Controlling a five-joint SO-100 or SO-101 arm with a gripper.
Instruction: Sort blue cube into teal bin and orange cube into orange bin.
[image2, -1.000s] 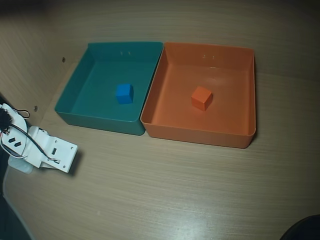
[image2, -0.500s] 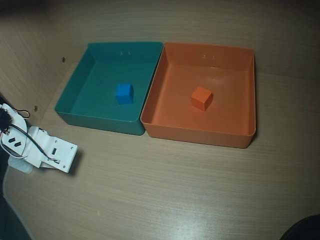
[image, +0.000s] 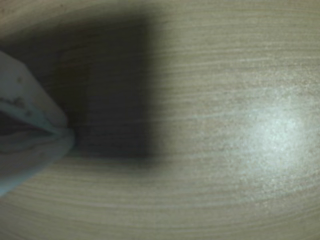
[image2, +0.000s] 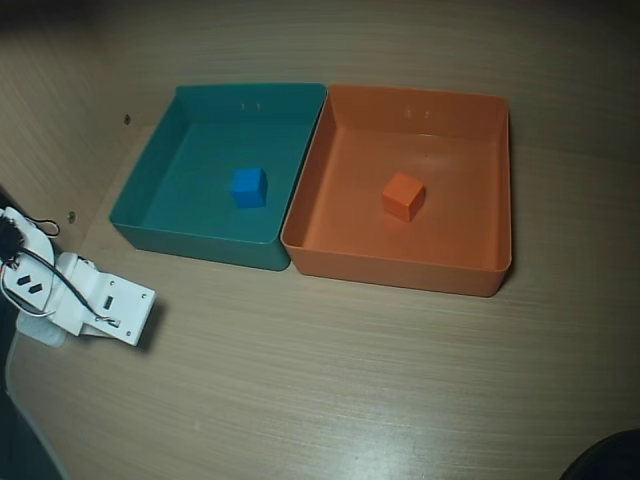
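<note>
From overhead I see my arm's white plastic body (image2: 95, 305) at eight o'clock, low over the wood-grain surface (image2: 350, 380). The fingers (image: 62, 134) show blurred at the wrist view's left edge; I cannot tell their gap. The matte blue cube (image2: 248, 187) sits mid-floor in the slope-walled teal bin (image2: 200, 240). Touching it on the right, the orange bin (image2: 400, 270) holds the orange cube (image2: 403, 196).

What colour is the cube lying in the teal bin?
Bright blue cube, clearest in the overhead view.

Blue cube (image2: 248, 187) rests in teal bin (image2: 150, 166); orange cube (image2: 403, 196) in orange bin (image2: 400, 267).
</note>
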